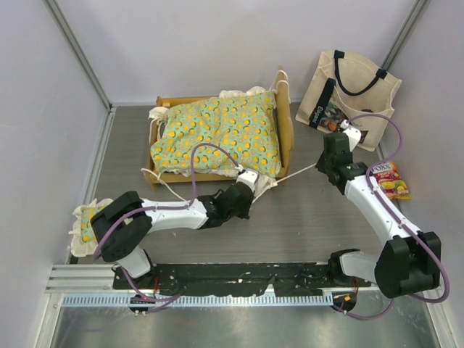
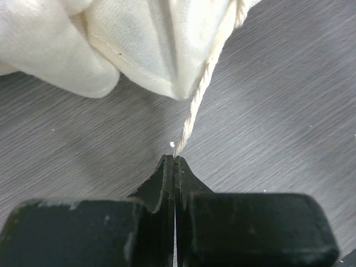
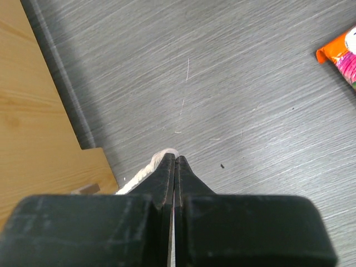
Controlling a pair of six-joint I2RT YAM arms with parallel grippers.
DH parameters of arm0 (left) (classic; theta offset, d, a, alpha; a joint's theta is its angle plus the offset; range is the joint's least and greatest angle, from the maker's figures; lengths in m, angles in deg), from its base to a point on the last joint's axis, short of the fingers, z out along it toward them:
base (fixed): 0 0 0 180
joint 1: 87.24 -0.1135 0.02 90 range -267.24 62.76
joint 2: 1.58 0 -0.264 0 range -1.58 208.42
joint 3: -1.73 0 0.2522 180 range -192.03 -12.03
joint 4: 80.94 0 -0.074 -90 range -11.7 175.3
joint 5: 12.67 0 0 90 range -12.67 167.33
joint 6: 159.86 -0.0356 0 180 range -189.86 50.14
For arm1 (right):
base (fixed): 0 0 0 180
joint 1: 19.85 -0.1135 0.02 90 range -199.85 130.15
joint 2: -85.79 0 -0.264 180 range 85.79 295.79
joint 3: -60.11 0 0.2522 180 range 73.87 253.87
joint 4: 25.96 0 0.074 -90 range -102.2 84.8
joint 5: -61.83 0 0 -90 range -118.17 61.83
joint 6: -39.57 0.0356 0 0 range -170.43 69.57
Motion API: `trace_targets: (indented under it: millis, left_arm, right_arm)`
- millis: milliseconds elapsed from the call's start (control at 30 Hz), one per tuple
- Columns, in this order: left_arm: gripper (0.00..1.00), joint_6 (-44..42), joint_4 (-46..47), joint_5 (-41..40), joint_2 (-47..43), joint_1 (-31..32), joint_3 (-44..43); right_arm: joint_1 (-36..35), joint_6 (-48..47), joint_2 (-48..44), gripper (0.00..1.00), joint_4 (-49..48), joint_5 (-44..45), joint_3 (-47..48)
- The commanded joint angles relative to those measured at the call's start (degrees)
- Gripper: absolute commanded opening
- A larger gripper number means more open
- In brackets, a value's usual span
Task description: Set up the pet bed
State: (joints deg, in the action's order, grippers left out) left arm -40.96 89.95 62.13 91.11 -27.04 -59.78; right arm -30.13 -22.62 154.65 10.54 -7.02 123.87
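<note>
The pet bed [image 1: 217, 134] sits at the back of the table [image 1: 290, 225], with its long axis running across and its headboard end toward my right arm. Two cream ties come off its near headboard corner. My left gripper [image 2: 175, 161], just in front of that corner and nearer the bed, pinches the left tie [image 2: 203, 89] with its fingers pressed together. My right gripper [image 3: 175, 158] pinches the right tie [image 3: 146, 168], taut out beyond the corner. There is bare table between my hands. Beyond the right one, farther from the bed, the tote bag [image 1: 348, 90] and snack packet [image 1: 391, 181] crowd in.
</note>
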Motion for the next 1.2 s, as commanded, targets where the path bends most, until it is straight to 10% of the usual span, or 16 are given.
trace_targets:
  millis: [0, 300, 933, 1000, 1167]
  left_arm:
    - [0.00, -2.1, -11.4, -5.2, 0.7, -0.1, -1.1]
    - [0.00, -1.0, -13.9, -5.6, 8.8, -1.9, -13.9]
    - [0.00, 2.1, -18.6, -11.3, 14.0, -4.3, -13.1]
    - [0.00, 1.4, -16.0, -9.3, 12.2, -4.3, -12.5]
    - [0.30, 1.5, -11.3, -5.6, 4.4, -4.0, -7.5]
  right_arm:
    - [2.4, -2.1, 0.6, 0.01, -1.7, 1.6, 4.5]
    - [5.3, -1.4, 1.5, 0.01, -2.4, 2.5, 9.2]
    - [8.2, -1.0, -1.4, 0.01, -1.7, -5.1, 10.6]
    - [8.1, -0.9, -4.0, 0.07, -2.2, -10.2, 6.5]
    - [5.3, 0.6, -13.2, 0.67, 0.8, -18.5, -1.6]
